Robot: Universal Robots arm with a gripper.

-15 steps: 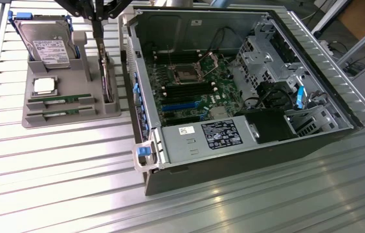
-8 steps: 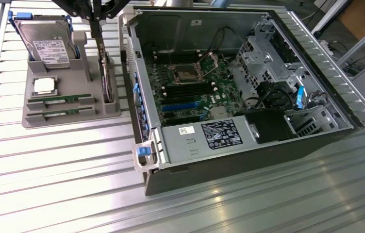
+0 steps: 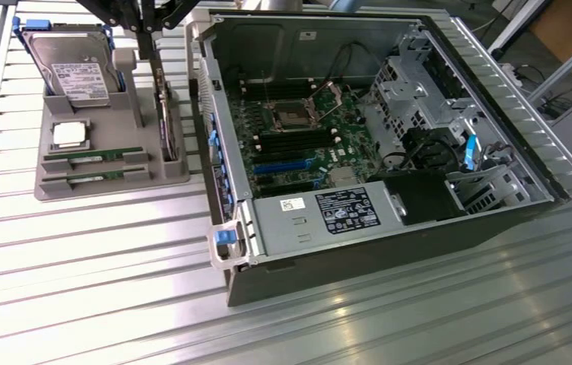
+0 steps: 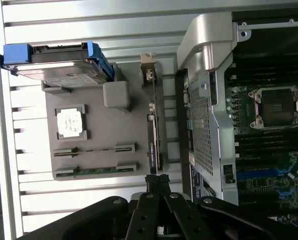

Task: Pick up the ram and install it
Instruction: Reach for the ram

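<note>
Lying in the tray (image 4: pixel 104 130), the ram (image 4: pixel 96 171) sits apart from the closed gripper (image 4: pixel 157 177).

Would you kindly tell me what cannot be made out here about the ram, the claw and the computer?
Ram: label too small to read, exterior view; lower edge sunk in the grey tray.
Claw: base cut off by the picture edge, wrist view; contact with the upright card unclear.
Motherboard: partly hidden behind the case wall, wrist view.

A ribbed metal table (image 3: pixel 83 258) carries two things. A grey parts tray (image 3: pixel 113 190) sits toward the exterior view's left, with an open computer case (image 3: pixel 388 255) just beside it.
</note>
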